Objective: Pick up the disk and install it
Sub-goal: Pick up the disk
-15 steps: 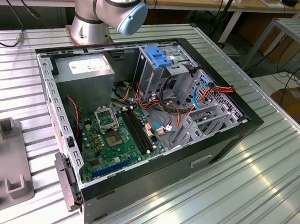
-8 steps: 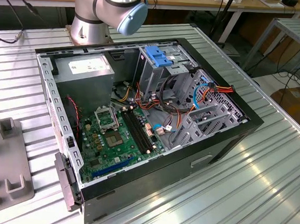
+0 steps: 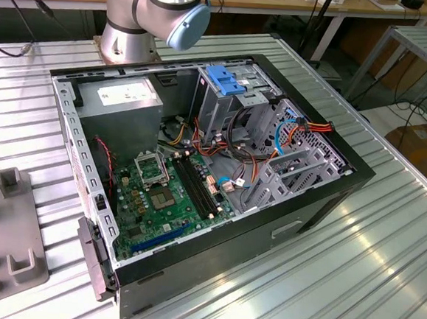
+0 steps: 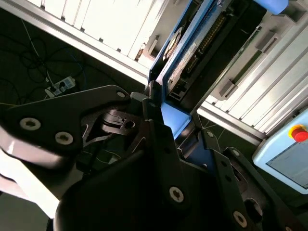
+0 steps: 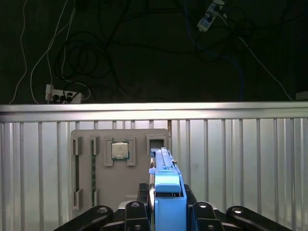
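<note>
The disk point(image 5: 166, 185) stands edge-on in the first wrist view, a thin metal slab in a bright blue frame, held up above the slatted table. My gripper point(image 5: 166, 214) is shut on its near end, with a black finger pressed against each side. In the second wrist view the disk point(image 4: 185, 53) shows its labelled face and connector edge, and the gripper point(image 4: 175, 130) clamps the blue frame's end between its fingers point(image 4: 153, 126). The open computer case point(image 3: 198, 166) lies on its side in the exterior view, with the metal drive cage point(image 3: 236, 102) at its far end.
A grey fixture plate point(image 5: 120, 163) holding a processor chip point(image 5: 120, 150) lies on the table below the disk; the plate point(image 3: 4, 232) is at the exterior view's left. The arm's base point(image 3: 147, 14) stands behind the case. A blue handle piece point(image 3: 227, 79) tops the cage. A pendant with a red button point(image 4: 298, 133) lies nearby.
</note>
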### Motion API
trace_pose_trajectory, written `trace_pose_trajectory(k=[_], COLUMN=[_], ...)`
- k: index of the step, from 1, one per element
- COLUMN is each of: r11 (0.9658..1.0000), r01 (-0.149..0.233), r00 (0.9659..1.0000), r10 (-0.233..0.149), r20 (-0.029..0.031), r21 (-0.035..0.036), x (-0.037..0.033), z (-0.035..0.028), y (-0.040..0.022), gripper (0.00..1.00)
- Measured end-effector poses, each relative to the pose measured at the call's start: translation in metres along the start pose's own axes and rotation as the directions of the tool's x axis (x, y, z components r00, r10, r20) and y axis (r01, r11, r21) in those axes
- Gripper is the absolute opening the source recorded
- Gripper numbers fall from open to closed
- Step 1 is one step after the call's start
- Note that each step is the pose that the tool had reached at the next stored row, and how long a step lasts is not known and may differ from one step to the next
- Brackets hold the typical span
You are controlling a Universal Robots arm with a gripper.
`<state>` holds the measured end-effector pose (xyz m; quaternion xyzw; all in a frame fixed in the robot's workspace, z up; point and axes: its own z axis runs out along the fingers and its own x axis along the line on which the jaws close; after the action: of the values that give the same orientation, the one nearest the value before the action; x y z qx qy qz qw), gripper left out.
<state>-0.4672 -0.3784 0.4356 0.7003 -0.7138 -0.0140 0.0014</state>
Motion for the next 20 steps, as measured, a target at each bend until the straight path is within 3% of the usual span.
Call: trace_pose_trajectory(k=[6, 12, 20], r11=[1.0, 1.0, 1.0], r01=[0.0, 0.0, 0.0], r00=[1.0, 1.0, 1.0], r10=[0.0, 0.0, 0.0], r20=[-0.0001, -0.0001, -0.0001], r21=[-0.0002, -0.0001, -0.0002], x=[0.0, -0.0003, -0.0006], z=[-0.0018, -0.0147, -0.0364], y=[0.0001, 0.0003, 0.0008], gripper=[0.37, 0.37, 0.37])
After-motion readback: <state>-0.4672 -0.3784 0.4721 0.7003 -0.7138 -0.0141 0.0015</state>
